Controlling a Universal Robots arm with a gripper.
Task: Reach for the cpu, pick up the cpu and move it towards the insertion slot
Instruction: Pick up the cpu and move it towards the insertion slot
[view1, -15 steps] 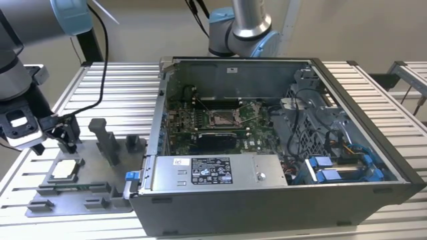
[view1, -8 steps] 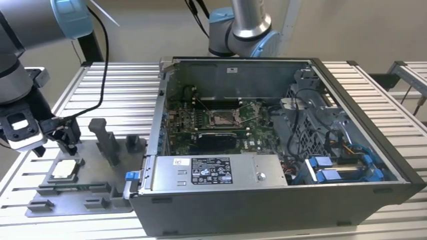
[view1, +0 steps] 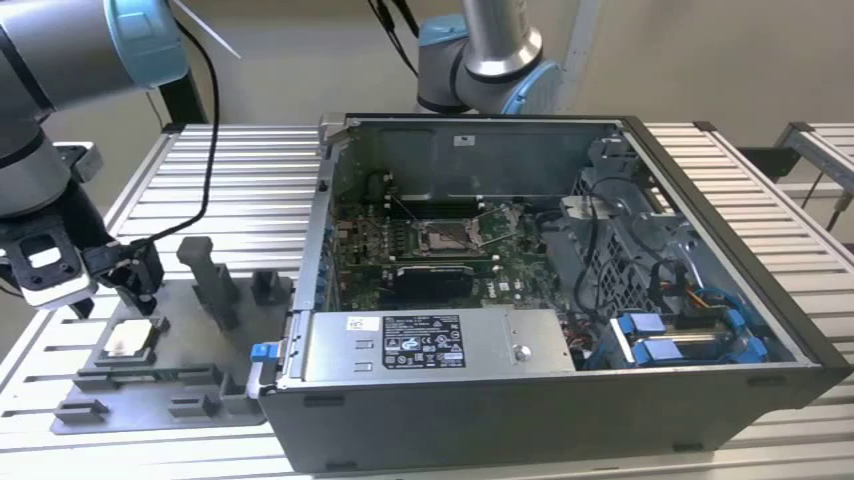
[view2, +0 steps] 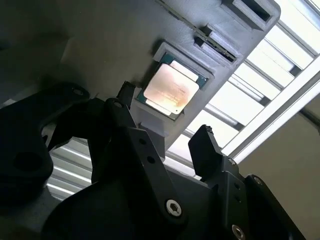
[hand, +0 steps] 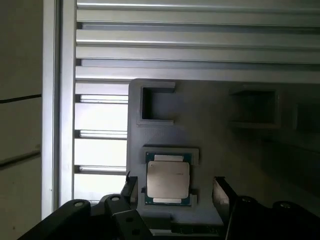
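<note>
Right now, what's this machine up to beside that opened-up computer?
A robot arm's gripper is poised, open, just above the cpu, a small silvery square lying in a pocket of a grey fixture plate beside the open computer case. In both wrist views the fingers stand either side of the chip without gripping it. The insertion slot sits on the board inside the case, well away from the gripper.

Found the cpu lying flat in its seat on the grey fixture plate, at the exterior view's left. Noted the gripper poised close above it. Recorded the computer case, open-topped, just beside the plate on the slatted table, with the insertion slot inside, well apart from the cpu.
</note>
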